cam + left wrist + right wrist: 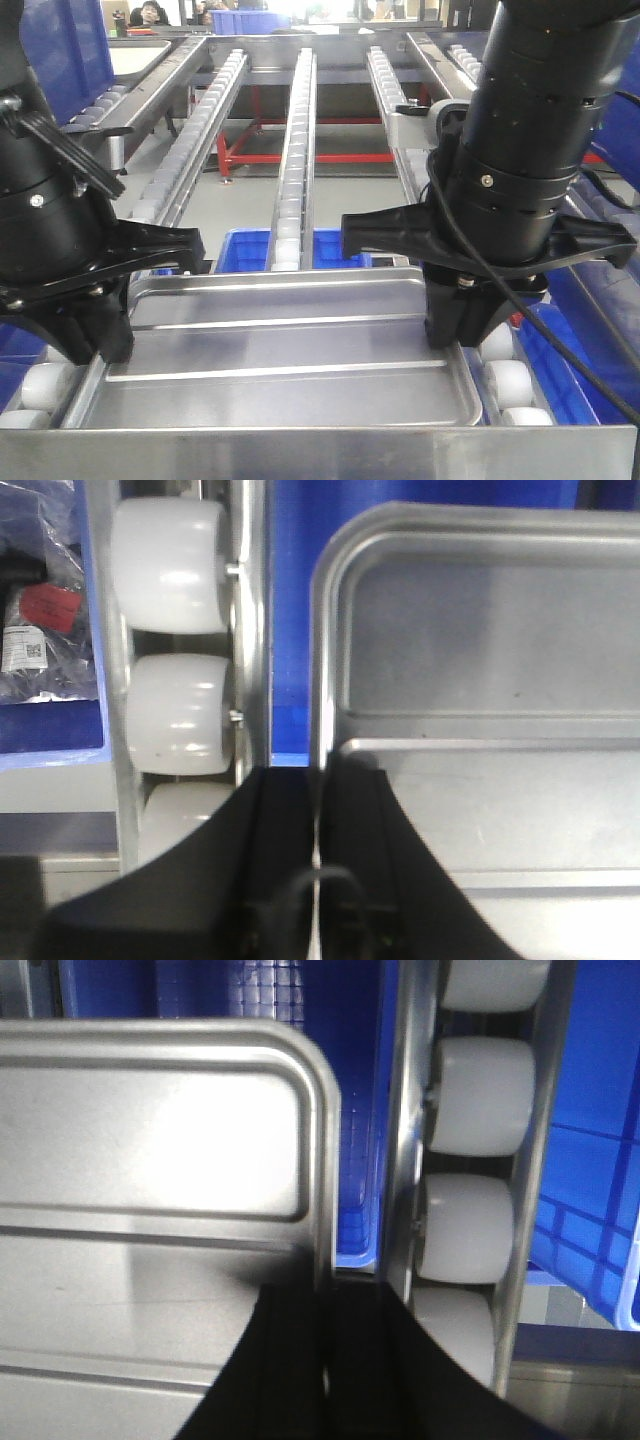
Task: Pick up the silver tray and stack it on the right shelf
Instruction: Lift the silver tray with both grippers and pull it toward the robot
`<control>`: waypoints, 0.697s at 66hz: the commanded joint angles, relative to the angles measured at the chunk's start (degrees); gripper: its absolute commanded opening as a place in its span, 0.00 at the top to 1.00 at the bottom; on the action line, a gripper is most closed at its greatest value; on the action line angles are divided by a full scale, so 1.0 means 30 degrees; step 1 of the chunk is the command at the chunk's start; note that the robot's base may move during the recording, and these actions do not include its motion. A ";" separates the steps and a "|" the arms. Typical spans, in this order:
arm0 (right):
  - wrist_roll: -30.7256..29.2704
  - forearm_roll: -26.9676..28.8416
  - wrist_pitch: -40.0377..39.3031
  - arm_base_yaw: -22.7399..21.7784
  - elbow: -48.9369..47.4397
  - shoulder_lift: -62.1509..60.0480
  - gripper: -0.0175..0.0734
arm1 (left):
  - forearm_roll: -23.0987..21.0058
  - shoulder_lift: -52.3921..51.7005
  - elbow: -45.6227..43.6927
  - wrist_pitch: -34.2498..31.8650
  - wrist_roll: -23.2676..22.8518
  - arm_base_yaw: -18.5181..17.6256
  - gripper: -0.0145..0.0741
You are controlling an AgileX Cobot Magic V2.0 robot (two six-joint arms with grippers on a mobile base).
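Closest in, the shelf's (200,170) shiny flat lip (320,452) runs across the bottom of the front view. Just behind it lies the tray (290,345), floor up and level, both long ridges running side to side. Its near rim sits just beside the lip; whether the two touch cannot be told.

At the tray's left rim, the left tool (100,335) is clamped. The left wrist view shows its two black fingers (285,820) pressed together, with the thin rim standing between them. The right tool (465,320) grips the right rim in the same way: the rim runs straight down into its closed fingers (290,1360).

Room at the sides is tight. A narrow strip of blue shows between the left rim and the left rail, whose white rollers (170,715) stand just beyond. On the right a similar slim gap separates the rounded corner from the steel rail and its rollers (470,1225). Neither rim touches a rail.

Beyond the far rim, the centre roller lane (295,150) passes under the tray's edge and climbs away. Whether the tray rests on it cannot be told. A blue bin (245,250) sits below the lanes behind the tray, and a red frame (300,155) stands on the floor farther back.
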 commanded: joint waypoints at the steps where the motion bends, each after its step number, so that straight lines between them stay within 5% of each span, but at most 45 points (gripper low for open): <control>1: 0.0000 -0.0172 -0.0235 -0.0014 -0.0519 -0.0731 0.74 | -0.0190 -0.0542 -0.0407 -0.0258 -0.0176 -0.0068 0.94; 16: 0.0000 -0.0172 -0.0423 -0.0014 -0.0519 -0.0764 0.74 | -0.0507 -0.0542 -0.0450 -0.0215 -0.0176 -0.0068 0.94; 46: 0.0000 -0.0062 0.2627 -0.0014 -0.3015 -0.2261 0.74 | -0.0256 -0.1330 -0.4225 0.4354 0.0177 -0.0068 0.94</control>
